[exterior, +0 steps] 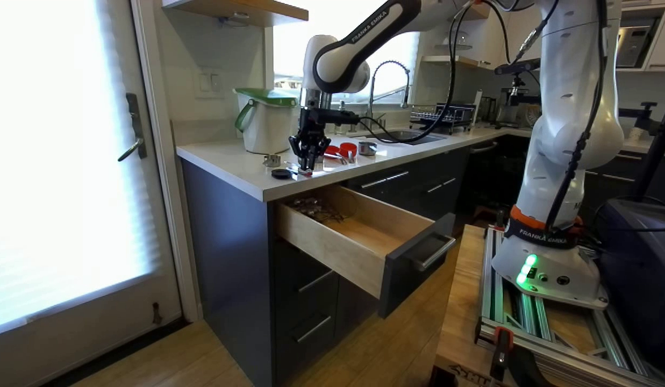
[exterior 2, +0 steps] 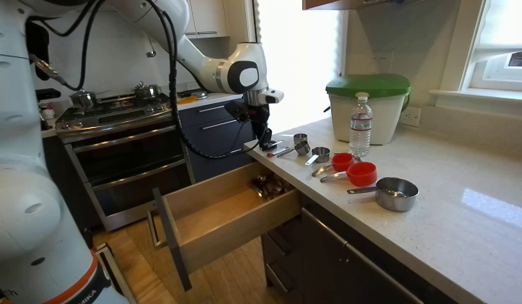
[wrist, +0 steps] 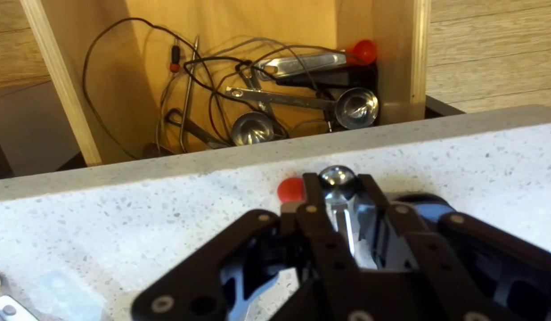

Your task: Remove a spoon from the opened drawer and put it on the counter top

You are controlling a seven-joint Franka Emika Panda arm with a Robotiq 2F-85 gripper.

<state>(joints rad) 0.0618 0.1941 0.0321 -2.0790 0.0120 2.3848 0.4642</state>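
1. Wrist view: right of centre in the frame, the tool (wrist: 338,179) appears to be grasping a spoon (wrist: 339,177); its 2 jaws stand close against either side of the bowl, the handle running down the frame between them. How hard they press does not show.
2. The spoon is over the tabletop (wrist: 137,223), near the edge that crosses the frame below the drawer (wrist: 235,18). I cannot tell whether it touches the surface.
3. In an exterior view the tool hangs low near the tabletop's corner, mid-frame, a black disc (exterior: 281,174) just to its left. The drawer stands pulled out below.
4. Step in hand, in my judgement: setting down. The spoon is out of the drawer, so only the release seems left.
5. Next move, likely: lower through any gap, part the jaws only a little, then rise straight up. A red piece (wrist: 291,190) sits just left of the tool in the wrist frame, so a wide spread could push it. Released too near the edge, the spoon might tip into the drawer; a shift toward the bottom of the wrist frame would be safer.
6. Top of the wrist frame: at least 2 spare spoons (wrist: 357,108) lie in the drawer; the task asks for just 1, so they can stay.
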